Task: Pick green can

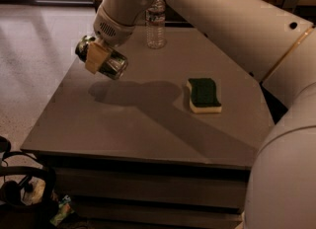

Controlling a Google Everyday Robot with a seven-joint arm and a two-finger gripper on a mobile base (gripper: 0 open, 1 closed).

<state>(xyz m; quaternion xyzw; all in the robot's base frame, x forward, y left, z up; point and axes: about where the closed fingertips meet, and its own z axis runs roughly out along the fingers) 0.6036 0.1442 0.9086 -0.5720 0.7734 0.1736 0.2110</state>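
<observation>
The green can (109, 64) lies sideways in my gripper (97, 57), lifted clear above the left part of the grey table (143, 124). Its silver end faces down to the right. The gripper's tan finger pads (95, 58) are clamped across the can's body. The can's shadow falls on the table below and to the right of it. My white arm reaches in from the upper right.
A clear plastic water bottle (156, 23) stands at the table's far edge. A yellow sponge with a green top (203, 95) lies right of centre. Black cables and clutter (24, 183) lie on the floor at the table's front left.
</observation>
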